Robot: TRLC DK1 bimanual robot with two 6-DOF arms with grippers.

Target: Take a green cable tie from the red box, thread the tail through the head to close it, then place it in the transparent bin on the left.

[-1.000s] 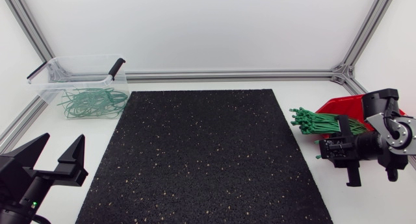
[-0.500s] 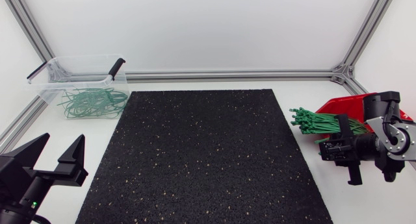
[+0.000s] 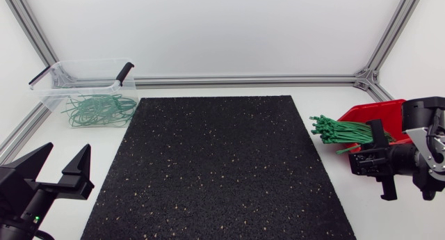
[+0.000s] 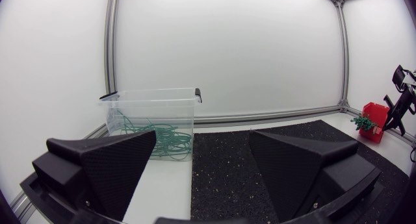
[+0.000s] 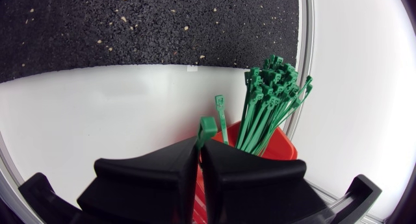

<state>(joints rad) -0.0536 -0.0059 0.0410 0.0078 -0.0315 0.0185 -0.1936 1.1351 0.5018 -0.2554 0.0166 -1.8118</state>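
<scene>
Right pincer (image 5: 199, 148): clamped on one green cable tie (image 5: 207, 126), head poking out past the fingertips.
Tie's place: at the red box (image 5: 286, 148), just beside the remaining bundle (image 5: 268, 97).
Left pincer (image 4: 203, 139): spread apart, empty, near the transparent bin (image 4: 153, 113).
Technique: lift slowly, straight clear of the neighbours; grip firm; bring over the black mat (image 3: 222, 163) for threading.

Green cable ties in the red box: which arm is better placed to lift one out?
Right. The right gripper is at the red box, shut on a green cable tie; the left gripper sits open, across the black mat.
</scene>
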